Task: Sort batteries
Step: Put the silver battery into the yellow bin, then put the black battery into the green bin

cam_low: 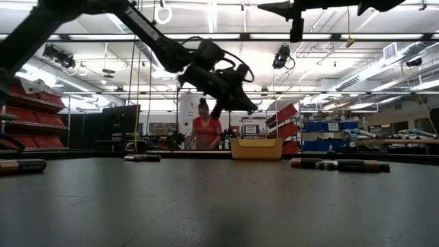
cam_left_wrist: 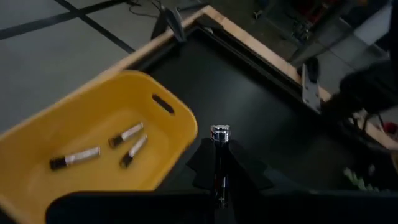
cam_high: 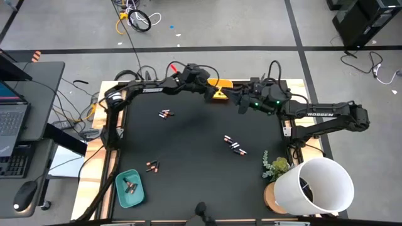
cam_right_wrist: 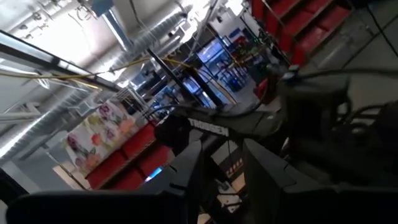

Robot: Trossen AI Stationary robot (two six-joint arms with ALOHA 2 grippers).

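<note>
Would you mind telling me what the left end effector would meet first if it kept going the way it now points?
Probably the black tabletop just beside the yellow bin; the left end effector, holding a battery, points past the bin's rim, though depth is unclear.

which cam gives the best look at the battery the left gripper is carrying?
The left wrist view: the battery stands pinched between the left gripper's fingers, beside the yellow tray holding three batteries. The high view shows only the gripper near the tray. The low view shows the gripper raised, battery indistinct. The right wrist view misses it.

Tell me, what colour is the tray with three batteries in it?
Yellow tray; left wrist view shows it best.
</note>
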